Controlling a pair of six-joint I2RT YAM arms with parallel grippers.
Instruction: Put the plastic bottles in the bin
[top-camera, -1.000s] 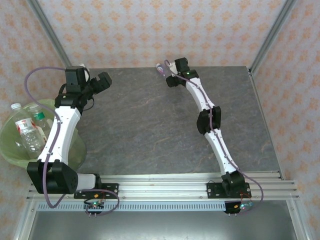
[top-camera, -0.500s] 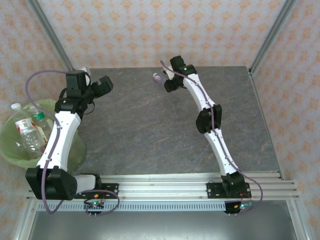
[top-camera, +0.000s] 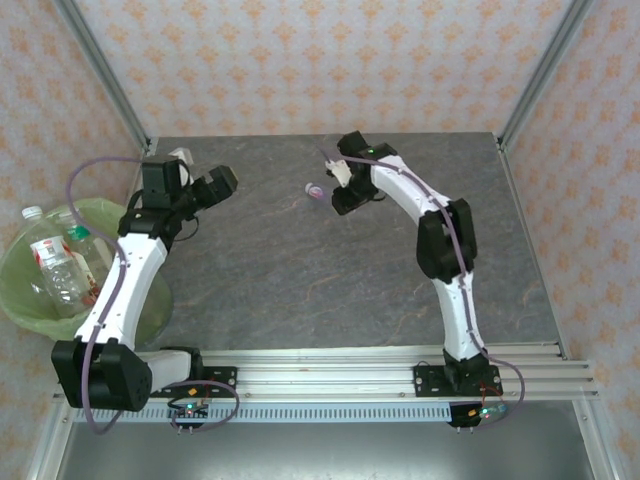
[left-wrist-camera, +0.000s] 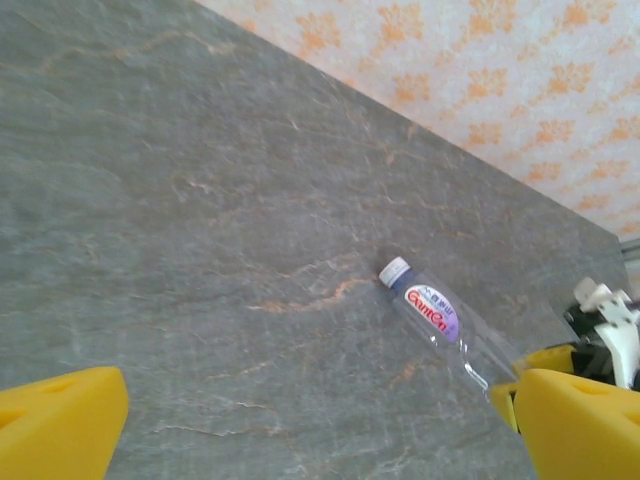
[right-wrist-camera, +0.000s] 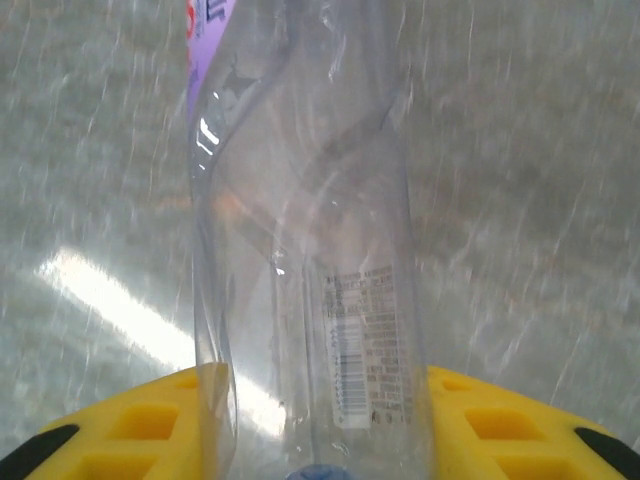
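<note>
Top external shows grey stone table (top-camera: 300, 280), patterned walls (top-camera: 300, 60), right tool (top-camera: 337, 193) gripping bottle (top-camera: 317, 189), left tool (top-camera: 222, 181) wide

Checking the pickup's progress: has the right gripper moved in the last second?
Yes. The right gripper, shut on the bottle, has pulled back from the far edge of the table toward the middle.

Grey, marble-veined table (top-camera: 300, 280), dull finish, faint rust streaks across your middle ground. Behind its far edge, a wall (top-camera: 330, 60) papered cream with orange floral repeats. Slanted metal post (top-camera: 104, 68) rises from the far-left corner, a second post (top-camera: 548, 60) from the far-right. Ribbed silver rail (top-camera: 330, 365) runs along your near edge.
</note>
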